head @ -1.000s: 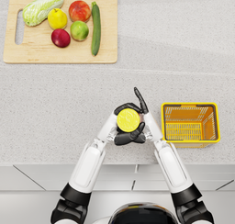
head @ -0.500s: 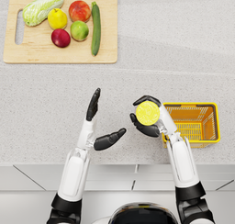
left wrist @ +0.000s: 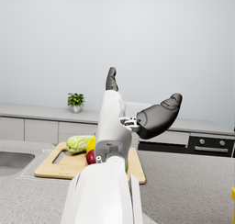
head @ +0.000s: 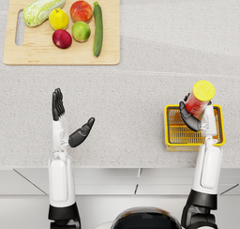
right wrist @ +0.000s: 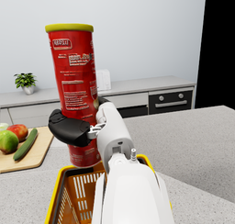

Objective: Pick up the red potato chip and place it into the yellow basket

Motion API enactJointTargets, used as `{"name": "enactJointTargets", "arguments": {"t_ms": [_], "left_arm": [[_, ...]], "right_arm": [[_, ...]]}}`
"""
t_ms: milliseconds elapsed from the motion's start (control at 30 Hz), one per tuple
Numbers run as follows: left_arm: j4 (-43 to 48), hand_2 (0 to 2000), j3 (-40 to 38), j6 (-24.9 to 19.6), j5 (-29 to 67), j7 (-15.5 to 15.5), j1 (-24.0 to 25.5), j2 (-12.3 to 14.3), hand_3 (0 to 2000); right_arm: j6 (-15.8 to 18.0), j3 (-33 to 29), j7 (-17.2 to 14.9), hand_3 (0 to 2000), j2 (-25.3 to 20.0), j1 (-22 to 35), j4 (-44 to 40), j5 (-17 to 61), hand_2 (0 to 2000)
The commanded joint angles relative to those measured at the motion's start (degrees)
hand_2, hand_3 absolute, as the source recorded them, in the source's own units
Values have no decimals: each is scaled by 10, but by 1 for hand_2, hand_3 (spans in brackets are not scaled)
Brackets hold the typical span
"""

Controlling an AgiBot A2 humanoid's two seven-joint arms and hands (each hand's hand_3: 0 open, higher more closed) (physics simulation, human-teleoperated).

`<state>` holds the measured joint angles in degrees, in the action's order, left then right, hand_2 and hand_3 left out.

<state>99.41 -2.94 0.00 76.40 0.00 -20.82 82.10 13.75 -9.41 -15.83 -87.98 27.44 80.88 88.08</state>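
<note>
Right hand [head: 193, 118] grips the red potato chip can [head: 198, 100] around its lower body, fingers wrapped on one side and thumb on the other. The can stands upright with its yellow lid up, held directly above the yellow basket [head: 174, 138], which sits on the table [head: 140, 92] just beneath the hand; the can's base appears level with or slightly above the basket rim in the right wrist view. Left hand [head: 67, 121] is well apart from the can, raised, holding nothing, fingers straight and thumb spread wide. Far beyond the left hand lies a cutting board [head: 47, 57] carrying a cabbage [head: 43, 8], fruit and a cucumber [head: 98, 28].
</note>
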Motion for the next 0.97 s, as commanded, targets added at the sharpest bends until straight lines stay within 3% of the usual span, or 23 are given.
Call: {"name": "enactJointTargets", "arguments": {"t_ms": [33, 67, 100, 133, 167, 233, 333, 433, 967], "left_arm": [[-2, 0, 1, 0, 0, 0, 0, 0, 0], [-1, 0, 3, 0, 0, 0, -5, 1, 0], [-3, 0, 2, 0, 0, 0, 0, 1, 0], [-3, 0, 3, 0, 0, 0, -8, 1, 0], [-5, 0, 3, 0, 0, 0, -11, 2, 0], [-15, 0, 6, 0, 0, 0, -35, 2, 0], [-44, 0, -19, 0, 0, 0, -90, -3, 0], [-51, 0, -47, 0, 0, 0, -103, -6, 0], [-53, 0, -65, 0, 0, 0, -91, -3, 0]], "right_arm": [[-3, -15, -12, 2000, 6, 24, -32, 0, 2000], [-6, -17, -20, 1673, 6, 25, -26, 0, 639], [-32, -17, -27, 1347, 6, 22, -12, 0, 0], [-62, -13, -31, 1020, 6, 21, 0, 0, 0], [-83, -7, 23, 693, 6, 19, 12, 0, 0], [-110, 5, 89, 40, 6, 13, 62, 0, 0], [-128, 20, 133, 0, 12, 31, 124, -1, 0], [-134, 1, 149, 0, 14, 36, 131, -1, 0], [-138, 1, 158, 0, 10, 10, 131, -1, 0]]}}
